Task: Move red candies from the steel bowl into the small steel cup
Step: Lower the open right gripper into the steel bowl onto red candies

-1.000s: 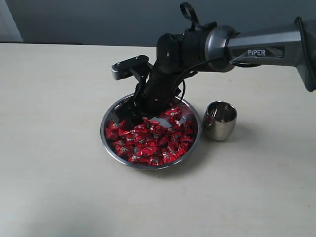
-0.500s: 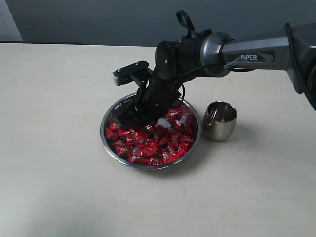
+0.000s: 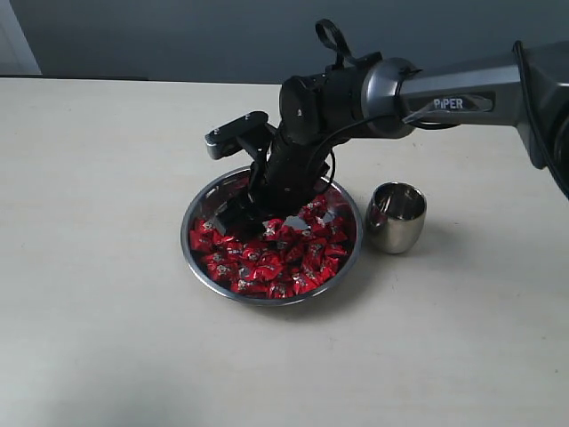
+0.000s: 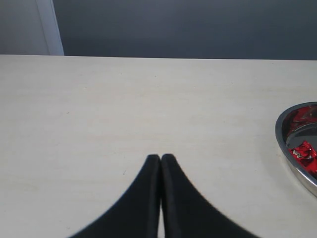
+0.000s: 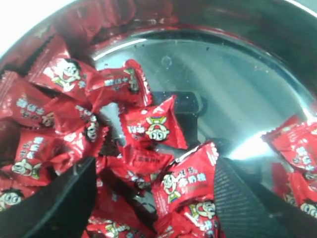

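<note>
The steel bowl (image 3: 186,238) sits mid-table, heaped with red candies (image 3: 276,258). My right gripper (image 3: 238,213) is down inside the bowl's far left part. In the right wrist view it (image 5: 154,171) is open, its fingers (image 5: 69,198) wide apart and pushed into the red candies (image 5: 148,126), with several lying loose between them over the bare bowl floor (image 5: 233,99). The small steel cup (image 3: 396,216) stands upright just right of the bowl. My left gripper (image 4: 160,157) is shut on nothing above bare table, with the bowl's rim (image 4: 292,158) to one side.
The pale table (image 3: 107,311) spreads around the bowl and cup. A dark wall (image 3: 178,36) runs along its far edge. The right arm's grey link (image 3: 462,89) reaches in from the right, above the cup.
The right arm has dipped lower into the bowl and its gripper has sunk among the candies; over the last half second it barely shifted. Cup and bowl stayed put.
</note>
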`<state>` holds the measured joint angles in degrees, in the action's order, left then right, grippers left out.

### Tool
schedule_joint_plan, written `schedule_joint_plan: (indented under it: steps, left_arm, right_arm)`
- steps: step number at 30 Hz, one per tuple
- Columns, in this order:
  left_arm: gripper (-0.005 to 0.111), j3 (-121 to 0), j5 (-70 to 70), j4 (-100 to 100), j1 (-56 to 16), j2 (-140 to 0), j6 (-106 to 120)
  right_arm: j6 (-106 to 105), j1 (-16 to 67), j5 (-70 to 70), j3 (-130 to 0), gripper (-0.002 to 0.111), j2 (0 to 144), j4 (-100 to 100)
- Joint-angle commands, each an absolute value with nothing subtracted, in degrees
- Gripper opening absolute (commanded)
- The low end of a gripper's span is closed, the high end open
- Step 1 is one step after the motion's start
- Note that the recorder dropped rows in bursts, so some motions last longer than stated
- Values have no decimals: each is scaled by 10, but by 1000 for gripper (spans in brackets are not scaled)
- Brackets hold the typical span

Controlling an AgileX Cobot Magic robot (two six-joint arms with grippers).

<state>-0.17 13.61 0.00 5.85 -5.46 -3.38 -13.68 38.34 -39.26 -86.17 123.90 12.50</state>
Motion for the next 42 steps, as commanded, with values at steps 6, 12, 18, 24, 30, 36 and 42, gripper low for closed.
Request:
schedule_joint_plan:
  steps: [6, 12, 18, 24, 30, 36, 42]
  left_arm:
    - [0, 0, 134, 0, 56, -51, -35]
    - [0, 0, 134, 0, 56, -51, -35]
    - [0, 0, 134, 0, 56, -51, -35]
    - [0, 0, 134, 0, 56, -51, -35]
    - [0, 0, 134, 0, 56, -51, -35]
    - [0, 0, 134, 0, 56, -51, -35]
    - [0, 0, 134, 0, 56, -51, -35]
  right_arm:
    - [-126, 383, -392, -866, 65, 1239, 75]
    - [-92, 377, -406, -866, 65, 1239, 48]
    - [-90, 377, -418, -866, 65, 1239, 48]
    - [-90, 377, -418, -866, 55, 1239, 53]
    - [-90, 377, -414, -866, 30, 1239, 59]
    - [-90, 377, -406, -866, 1, 1239, 61]
    - [-90, 377, -400, -866, -1, 1229, 56]
